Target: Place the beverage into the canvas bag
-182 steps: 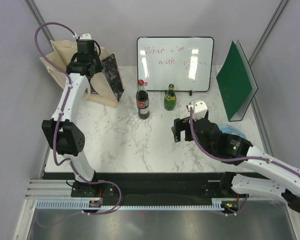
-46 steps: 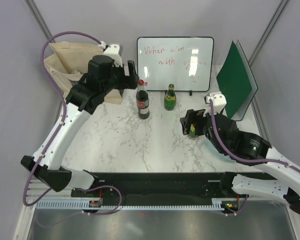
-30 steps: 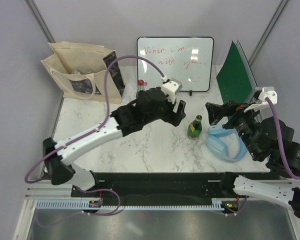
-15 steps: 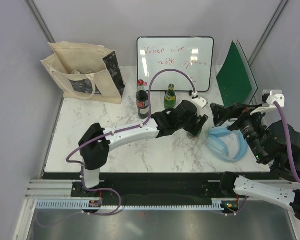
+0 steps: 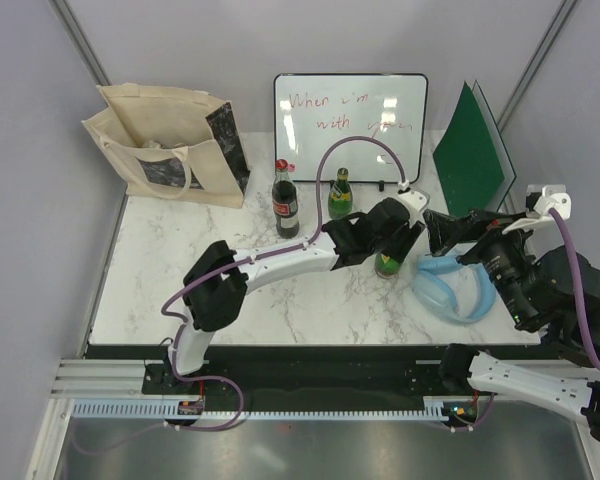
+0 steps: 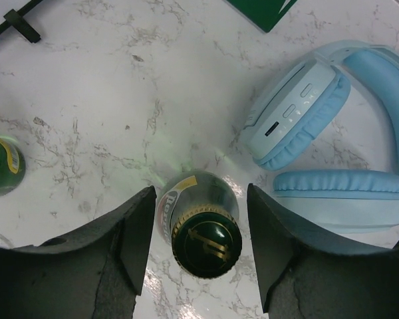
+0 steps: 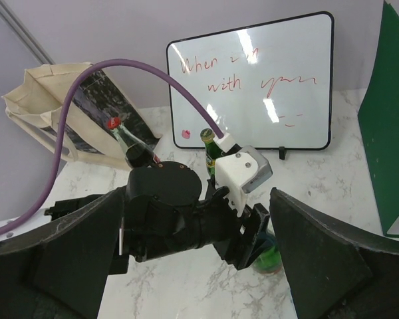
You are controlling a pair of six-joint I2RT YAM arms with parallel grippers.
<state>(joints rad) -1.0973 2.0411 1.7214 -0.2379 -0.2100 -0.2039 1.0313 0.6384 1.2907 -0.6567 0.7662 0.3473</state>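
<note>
Far left corner: canvas bag (image 5: pixel 165 150) standing upright, mouth open, black print showing. Right of it a red-capped cola bottle (image 5: pixel 285 200) and a green bottle (image 5: pixel 339 195) stand side by side, near the foot of a whiteboard (image 5: pixel 350 125). Right of centre on the marble table (image 5: pixel 230 260): the beverage (image 6: pixel 203 232), a green dark-capped bottle, upright, well apart from the bag. Around it the left gripper (image 6: pixel 199 199), one finger on each side, jaws set narrowly about the glass; whether the pads press on it, cannot tell. Just right of the bottle, pale blue headphones (image 6: pixel 326 133) lying flat. Beside their far edge the right gripper (image 5: pixel 448 232), held above the table, jaws spread wide, nothing between them. Far right: green folder (image 5: pixel 472 165) propped upright.
</note>
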